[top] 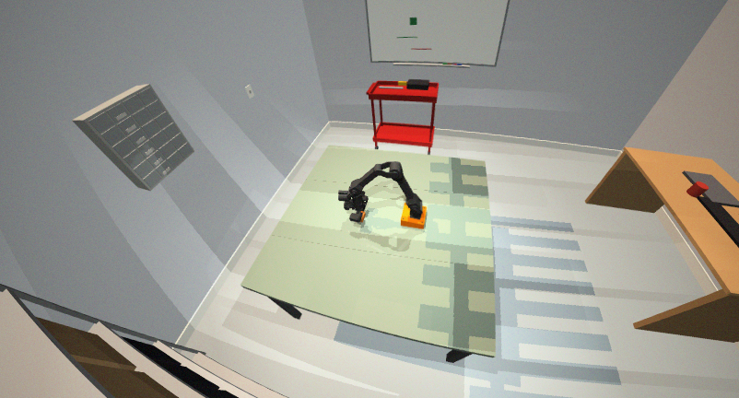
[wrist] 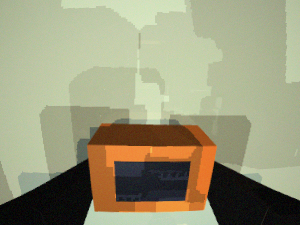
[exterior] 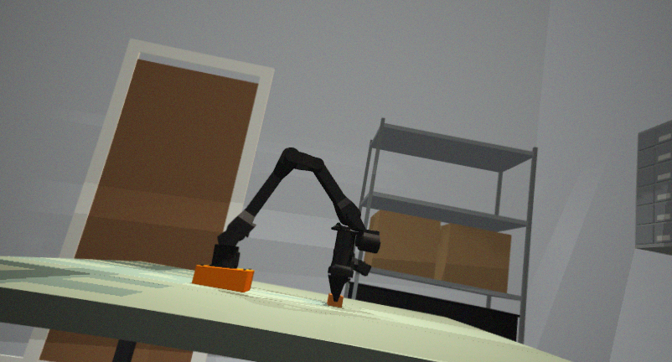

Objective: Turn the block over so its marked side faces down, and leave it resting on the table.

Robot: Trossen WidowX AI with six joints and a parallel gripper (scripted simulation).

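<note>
The orange block (top: 363,216) (exterior: 338,303) (wrist: 152,154) is small and box-shaped. Its dark rectangular mark (wrist: 150,184) faces the wrist camera, on the upper side. The block appears to rest on the pale green table (top: 321,261) (exterior: 281,307). My gripper (top: 357,216) (exterior: 335,297) (wrist: 150,165) points down and is shut on the block, with one black finger against each short end in the wrist view. The fingers partly hide the block in the top and exterior views, and its underside is hidden.
The arm's orange base (top: 413,219) (exterior: 220,278) stands on the table, to the right of the block in the top view. A red cart (top: 404,134) stands beyond the table's far edge. A wooden desk (top: 667,188) is off to the right.
</note>
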